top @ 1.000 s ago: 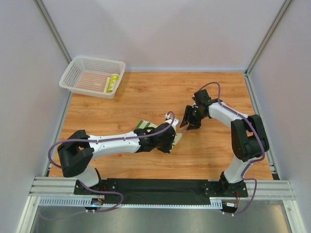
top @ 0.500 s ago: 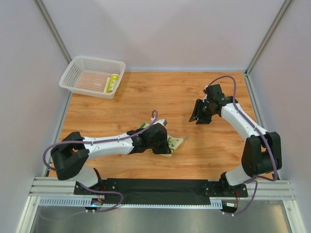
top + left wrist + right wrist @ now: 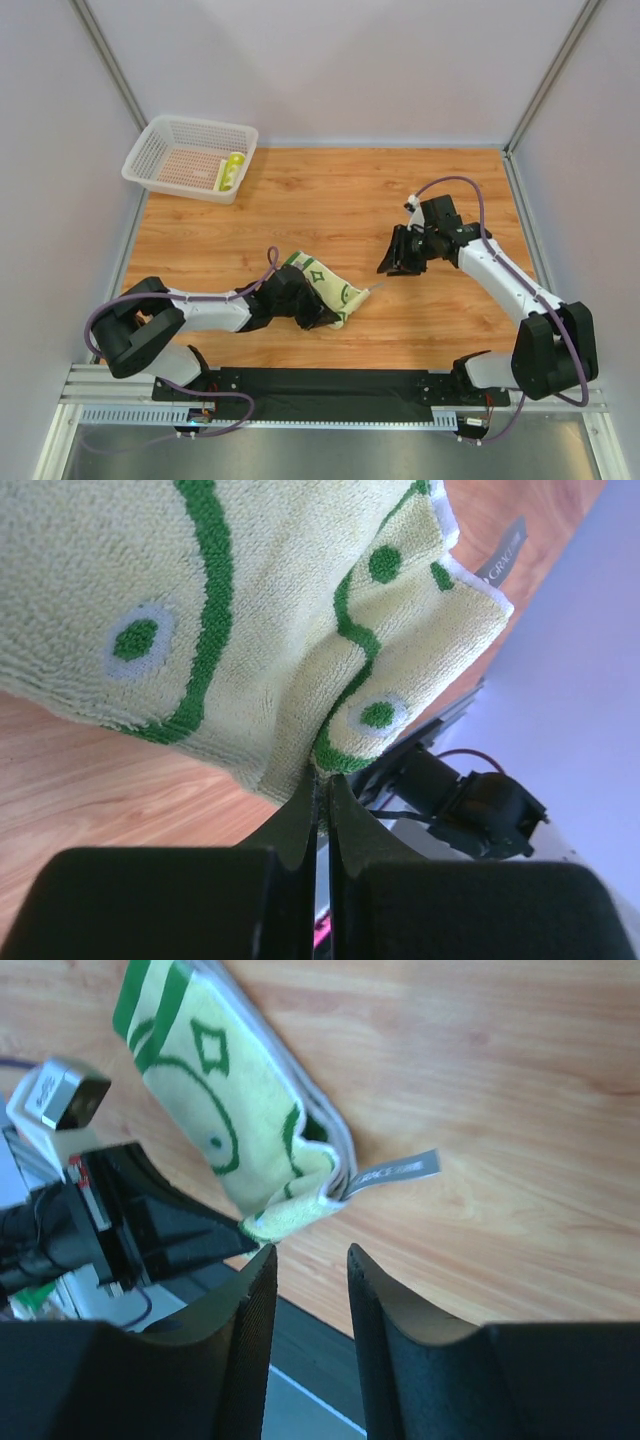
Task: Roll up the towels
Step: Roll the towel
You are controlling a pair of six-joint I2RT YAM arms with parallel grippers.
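your left gripper point(image 3: 318, 780) pinches the cream green-swirl towel point(image 3: 332, 285) at its edge; your right gripper point(image 3: 393, 263) hangs partly open, empty, near the towel's grey tag point(image 3: 395, 1172).

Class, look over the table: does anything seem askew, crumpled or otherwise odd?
Yes. The patterned towel is bunched and askew, one fold pinched in the left gripper, its grey tag sticking out. It is no neat roll, unlike the yellow-green towel in the basket.
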